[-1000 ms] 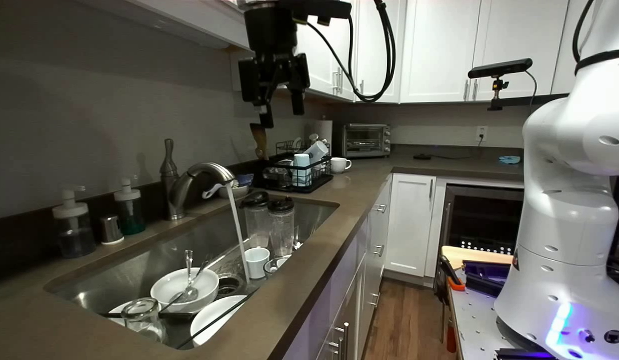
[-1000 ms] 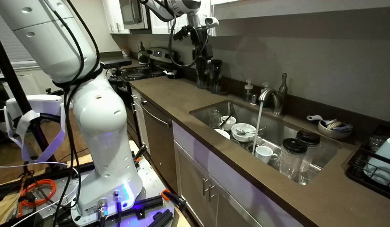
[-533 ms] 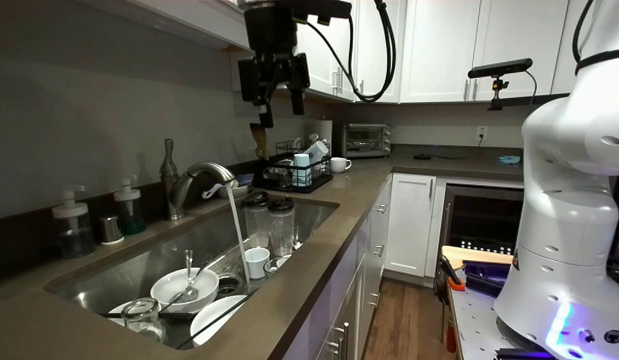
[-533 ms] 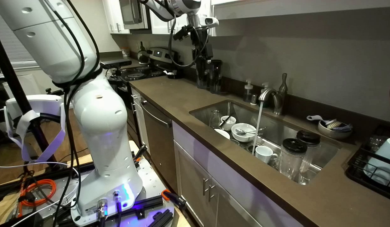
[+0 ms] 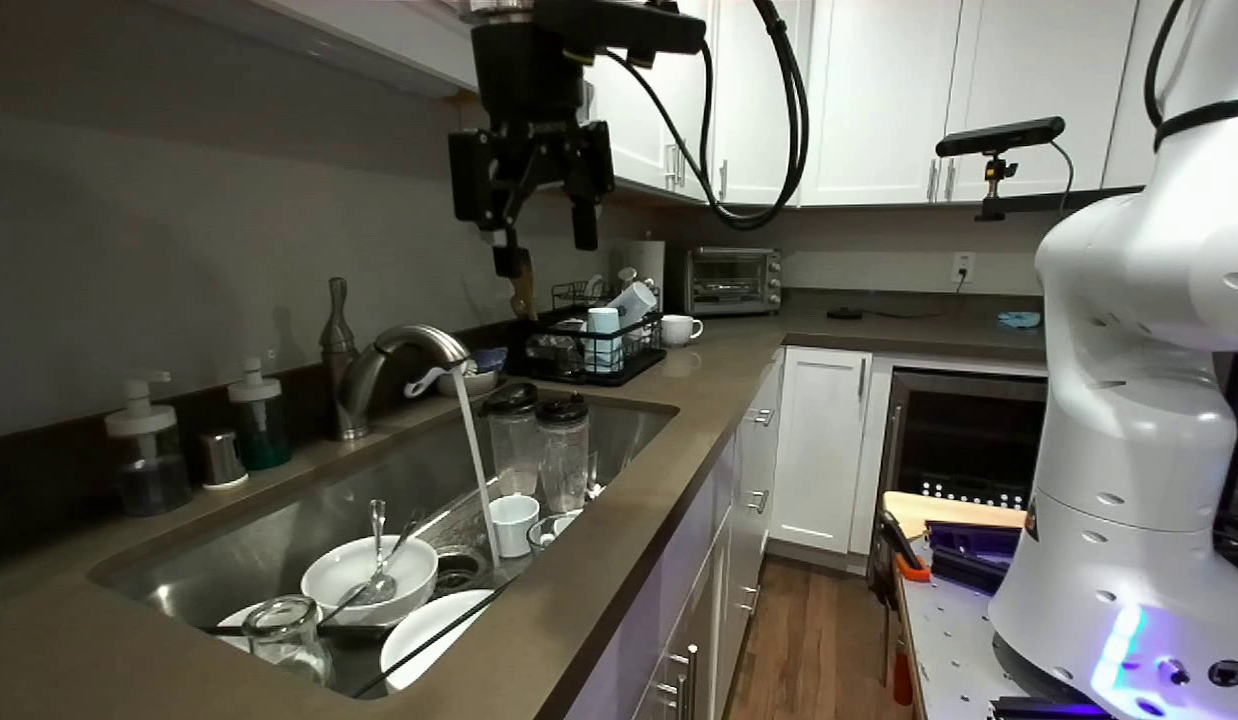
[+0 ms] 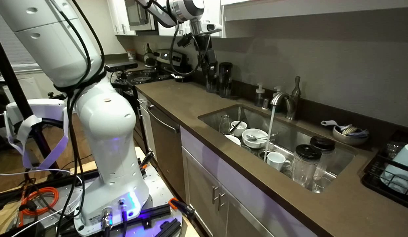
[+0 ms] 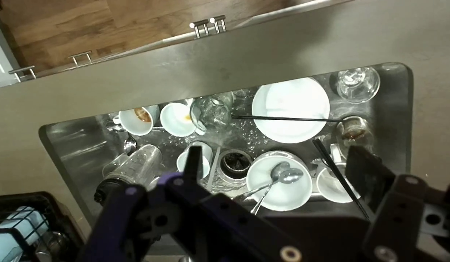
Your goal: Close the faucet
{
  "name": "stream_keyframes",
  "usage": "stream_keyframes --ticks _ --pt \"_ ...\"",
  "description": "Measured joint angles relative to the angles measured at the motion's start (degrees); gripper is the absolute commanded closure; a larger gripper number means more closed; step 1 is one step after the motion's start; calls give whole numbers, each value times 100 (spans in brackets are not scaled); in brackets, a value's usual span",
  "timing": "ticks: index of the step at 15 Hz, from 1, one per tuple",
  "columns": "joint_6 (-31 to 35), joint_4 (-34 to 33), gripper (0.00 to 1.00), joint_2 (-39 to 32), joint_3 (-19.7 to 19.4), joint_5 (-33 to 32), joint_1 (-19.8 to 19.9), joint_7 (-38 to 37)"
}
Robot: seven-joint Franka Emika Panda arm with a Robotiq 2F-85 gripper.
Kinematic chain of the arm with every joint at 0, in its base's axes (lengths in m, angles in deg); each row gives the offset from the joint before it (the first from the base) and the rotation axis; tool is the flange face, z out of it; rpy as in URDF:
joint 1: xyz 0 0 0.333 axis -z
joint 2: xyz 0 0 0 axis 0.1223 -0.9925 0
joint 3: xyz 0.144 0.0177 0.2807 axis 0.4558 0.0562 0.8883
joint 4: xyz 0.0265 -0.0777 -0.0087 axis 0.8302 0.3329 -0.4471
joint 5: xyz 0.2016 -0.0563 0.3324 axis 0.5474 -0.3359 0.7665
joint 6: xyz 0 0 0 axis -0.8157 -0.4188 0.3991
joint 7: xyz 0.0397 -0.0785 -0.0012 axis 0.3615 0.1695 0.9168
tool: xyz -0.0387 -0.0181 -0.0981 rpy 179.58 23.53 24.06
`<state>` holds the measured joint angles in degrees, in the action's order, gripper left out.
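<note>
The silver-grey faucet [image 5: 357, 390] stands behind the sink, and it also shows in an exterior view [image 6: 291, 107]. Its lever handle [image 5: 336, 315] points straight up, also seen in an exterior view [image 6: 296, 87]. A stream of water [image 5: 475, 460] runs from the spout into the sink; it also shows in the wrist view [image 7: 213, 169]. My gripper [image 5: 545, 245] is open and empty, fingers pointing down, high above the sink area and apart from the faucet. In the wrist view its two fingers [image 7: 276, 156] are wide apart; the faucet body is hidden there.
The sink [image 5: 279, 530] holds bowls, cups, glasses and tall lidded bottles [image 5: 564, 450]. Soap dispensers [image 5: 142, 440] and a small metal cylinder [image 5: 222, 458] stand beside the faucet. A bowl with brushes [image 6: 350, 136] and a black dish rack [image 6: 393, 164] are along the counter. An upper cabinet [image 5: 379, 40] overhangs.
My gripper has moved a little left in both exterior views and has tilted slightly. It stays open. The faucet, its handle and the running water look the same.
</note>
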<state>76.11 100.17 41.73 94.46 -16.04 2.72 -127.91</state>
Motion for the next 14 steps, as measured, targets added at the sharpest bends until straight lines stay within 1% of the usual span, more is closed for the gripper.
stream_keyframes --ticks 5,7,10,14 --pt "51 -12 0 -6 -17 -71 -5 -67" --pt "109 -15 0 -25 -57 -249 -1 -195" --pt "600 -97 0 -125 -252 -525 66 -452" --pt "1622 -194 0 -267 -614 -564 143 -506"
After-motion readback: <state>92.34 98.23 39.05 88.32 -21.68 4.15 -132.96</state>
